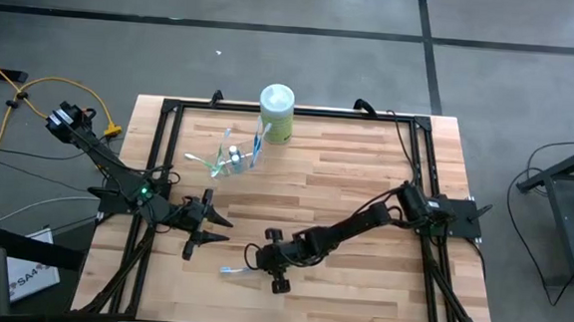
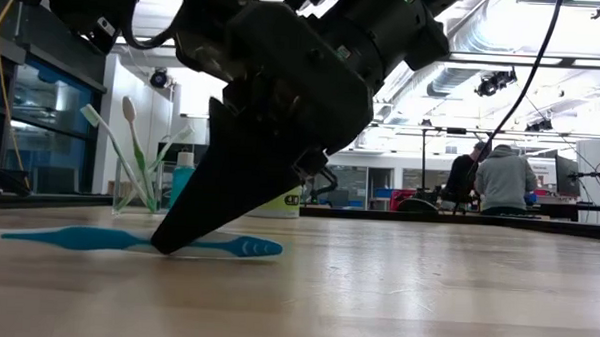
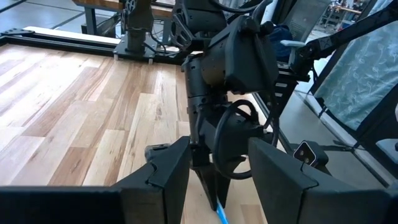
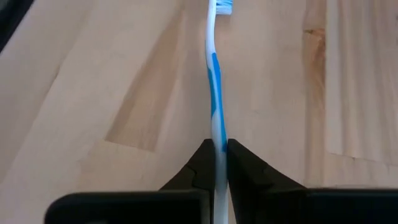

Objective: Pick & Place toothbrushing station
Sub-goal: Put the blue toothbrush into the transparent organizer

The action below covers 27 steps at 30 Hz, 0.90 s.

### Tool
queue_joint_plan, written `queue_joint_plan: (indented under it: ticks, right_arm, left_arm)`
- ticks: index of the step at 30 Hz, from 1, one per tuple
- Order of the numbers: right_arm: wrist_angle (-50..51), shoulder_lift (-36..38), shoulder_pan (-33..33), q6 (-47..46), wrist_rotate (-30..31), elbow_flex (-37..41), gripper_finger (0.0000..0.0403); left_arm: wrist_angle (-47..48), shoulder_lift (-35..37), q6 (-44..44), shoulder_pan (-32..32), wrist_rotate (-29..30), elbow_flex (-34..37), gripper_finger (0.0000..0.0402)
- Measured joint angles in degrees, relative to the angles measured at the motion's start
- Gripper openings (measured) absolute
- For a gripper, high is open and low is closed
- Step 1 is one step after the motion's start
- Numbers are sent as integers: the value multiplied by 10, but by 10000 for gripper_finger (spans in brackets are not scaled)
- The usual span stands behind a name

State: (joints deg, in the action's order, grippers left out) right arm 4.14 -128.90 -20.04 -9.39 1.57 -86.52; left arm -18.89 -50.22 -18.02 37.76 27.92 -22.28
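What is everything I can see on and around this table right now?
Table: one, light wood in a black frame.
Clear cup: one, see-through, far side of the table left of centre, holding several toothbrushes with white handles; the exact number is hard to tell.
Canister: one, light green with a white lid, at the far edge beside the cup.
Blue toothbrush: one, blue and white, lying flat near the front of the table.
People: two, seated in the room behind, backs turned.
Yellow cable: one, on the floor to the left.
Left gripper: jaws open, empty, front left of the table.
Right gripper: jaws shut on the blue toothbrush's handle.
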Motion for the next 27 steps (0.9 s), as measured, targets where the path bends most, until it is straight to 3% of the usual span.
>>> queue_joint_plan:
  ticks: [12,27]
  right_arm:
    - [-33,0,-28,8,35,0,15]
    - [-105,31,-64,38,151,0,15]
  left_arm:
    - [0,0,0,0,0,0,159]
    - [0,0,6,0,0,0,159]
